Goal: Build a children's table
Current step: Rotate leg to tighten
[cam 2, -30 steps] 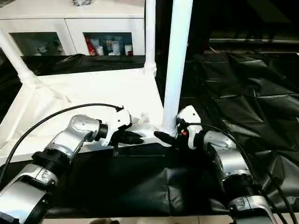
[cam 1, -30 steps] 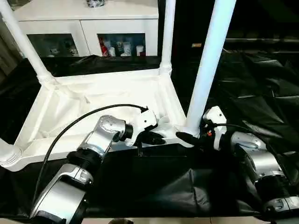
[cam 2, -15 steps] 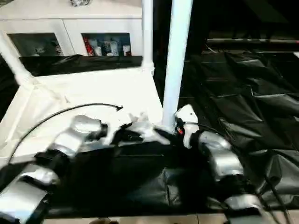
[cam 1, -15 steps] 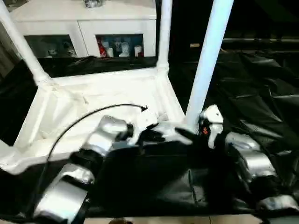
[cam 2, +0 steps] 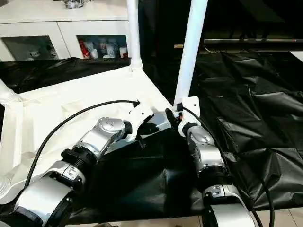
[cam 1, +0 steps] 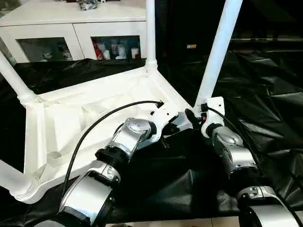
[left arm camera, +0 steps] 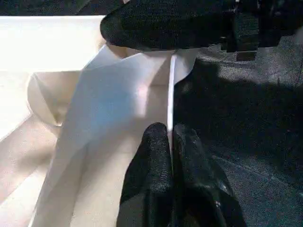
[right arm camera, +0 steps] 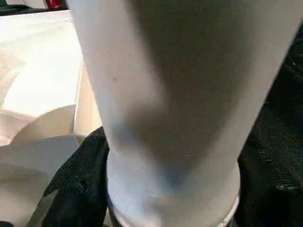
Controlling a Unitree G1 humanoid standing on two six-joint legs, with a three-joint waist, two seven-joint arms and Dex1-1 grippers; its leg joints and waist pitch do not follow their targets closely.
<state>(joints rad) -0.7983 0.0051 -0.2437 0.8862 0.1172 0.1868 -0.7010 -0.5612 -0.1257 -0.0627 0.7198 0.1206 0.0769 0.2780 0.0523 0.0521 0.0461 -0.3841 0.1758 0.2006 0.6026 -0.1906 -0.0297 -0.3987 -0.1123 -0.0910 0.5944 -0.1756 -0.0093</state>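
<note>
Lying upside down on the black-covered worktop (cam 1: 265, 94), the white plastic rectangular tabletop with raised rim (cam 1: 90, 111) has long white tubular legs standing in its round corner sockets; the near-right leg (cam 1: 217, 52) rises just beside the right gripper (cam 1: 191, 116). Its black fingers sit either side of that leg's base, pinching it. The left gripper (left arm camera: 171, 142) has its fingers pressed together on the tabletop's thin rim. Behind, a white cabinet with glass doors (cam 1: 80, 35) holds small bottles and jars (cam 1: 116, 49)
</note>
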